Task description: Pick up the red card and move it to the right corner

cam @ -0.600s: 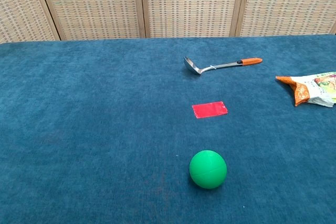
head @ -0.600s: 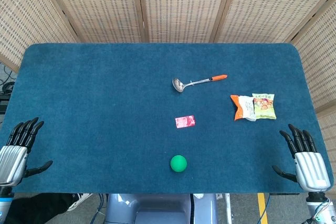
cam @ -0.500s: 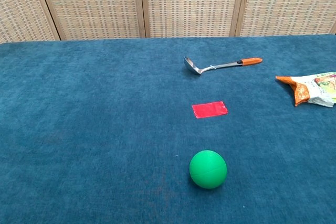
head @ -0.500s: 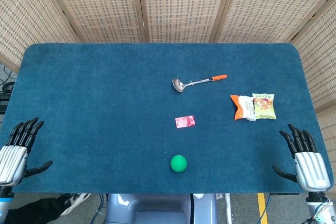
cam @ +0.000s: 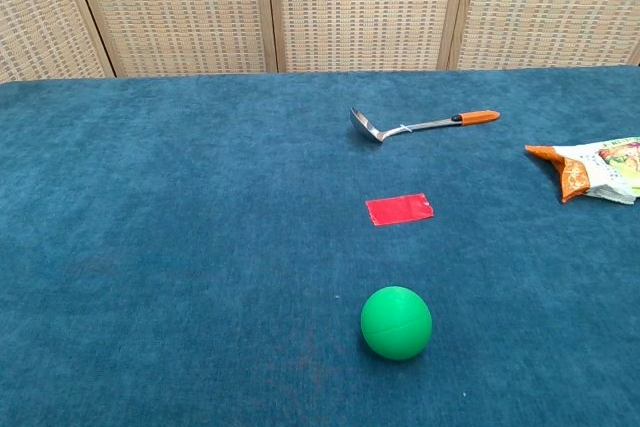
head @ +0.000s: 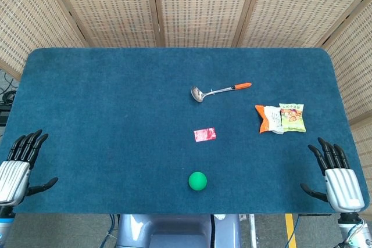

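Head view, red card (head: 204,135): it lies flat on the blue table (head: 116,103), about midway between the ladle (head: 219,91) beyond it and the green ball (head: 197,180) on the near side. I see no shift in it against the frames half a second back.
Head view, right hand (head: 336,178): I hold it at the near right corner, well to the right of the card, fingers spread apart, nothing in it. It has not moved since the earlier pictures; it reads the same.
Head view, left hand (head: 17,166): at the near left corner, far to the left of the card, fingers apart and empty, unchanged from the earlier frames.
Head view, snack packets (head: 281,118): two of them side by side, right of the card and slightly beyond it, between the card and the right edge.
Chest view, card: the red card (cam: 399,209) sits flat, the green ball (cam: 396,322) nearer the camera, the ladle (cam: 420,124) farther off, one snack packet (cam: 590,169) off to the card's right at the frame edge. Nothing here has moved from the earlier frames.
Chest view, hands: neither hand shows.
What it means: I judge the task not yet begun. The card is untouched, and my right hand is still. I expect that hand to make the reach, passing clear of the ball and the packets.
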Motion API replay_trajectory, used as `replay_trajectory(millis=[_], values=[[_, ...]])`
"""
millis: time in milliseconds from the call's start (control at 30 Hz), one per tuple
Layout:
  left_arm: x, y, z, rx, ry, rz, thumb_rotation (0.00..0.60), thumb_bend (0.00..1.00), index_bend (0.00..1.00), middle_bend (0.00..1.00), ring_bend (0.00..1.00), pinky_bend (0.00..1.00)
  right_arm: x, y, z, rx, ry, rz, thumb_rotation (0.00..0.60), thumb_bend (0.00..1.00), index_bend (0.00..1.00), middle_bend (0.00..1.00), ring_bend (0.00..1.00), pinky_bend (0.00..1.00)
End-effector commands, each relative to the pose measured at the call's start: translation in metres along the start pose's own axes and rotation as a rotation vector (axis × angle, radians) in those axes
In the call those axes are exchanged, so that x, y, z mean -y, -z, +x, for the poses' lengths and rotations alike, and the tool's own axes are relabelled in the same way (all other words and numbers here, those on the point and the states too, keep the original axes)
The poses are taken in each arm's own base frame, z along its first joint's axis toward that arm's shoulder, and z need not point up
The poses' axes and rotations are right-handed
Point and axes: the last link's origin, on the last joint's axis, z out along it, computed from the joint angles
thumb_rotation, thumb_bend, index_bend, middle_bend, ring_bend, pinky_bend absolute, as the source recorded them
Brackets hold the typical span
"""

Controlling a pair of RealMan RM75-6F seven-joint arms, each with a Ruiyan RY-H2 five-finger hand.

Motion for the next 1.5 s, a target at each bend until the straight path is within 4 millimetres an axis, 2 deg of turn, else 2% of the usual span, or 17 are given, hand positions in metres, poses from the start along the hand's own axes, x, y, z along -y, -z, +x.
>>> replay_trajectory(millis=[33, 667, 967, 1067, 1233, 1500], values=[[0.0, 0.0, 0.0, 0.001, 0.0, 0.0, 0.6, 0.05, 0.0, 0.0, 0.0, 0.0, 0.0, 0.0, 0.0, -0.002, -0.001, 0.0, 0.6, 0.18, 0.1, 0.0, 0.0, 0.0], [-0.001, 0.001, 0.0, -0.003, -0.002, -0.001, 0.6, 0.05, 0.0, 0.0, 0.0, 0.0, 0.0, 0.001, 0.0, 0.002, 0.0, 0.001, 0.6, 0.18, 0.1, 0.0, 0.0, 0.0], [0.001, 0.0, 0.001, -0.009, 0.002, 0.011, 0.6, 0.05, 0.0, 0.0, 0.0, 0.0, 0.006, -0.006, -0.002, 0.007, -0.002, 0.022, 0.6, 0.18, 0.1, 0.0, 0.0, 0.0], [0.001, -0.001, 0.001, -0.009, 0.002, 0.013, 0.6, 0.05, 0.0, 0.0, 0.0, 0.0, 0.011, -0.014, -0.002, 0.012, 0.003, 0.035, 0.6, 0.18, 0.1, 0.0, 0.0, 0.0], [0.002, -0.003, 0.0, -0.003, -0.002, 0.017, 0.6, 0.05, 0.0, 0.0, 0.0, 0.0, 0.03, -0.047, 0.004, -0.002, 0.017, 0.084, 0.6, 0.18, 0.1, 0.0, 0.0, 0.0], [0.003, -0.004, 0.0, -0.007, -0.001, 0.022, 0.6, 0.05, 0.0, 0.0, 0.0, 0.0, 0.061, -0.089, 0.002, -0.002, 0.111, 0.141, 0.6, 0.17, 0.1, 0.0, 0.0, 0.0]])
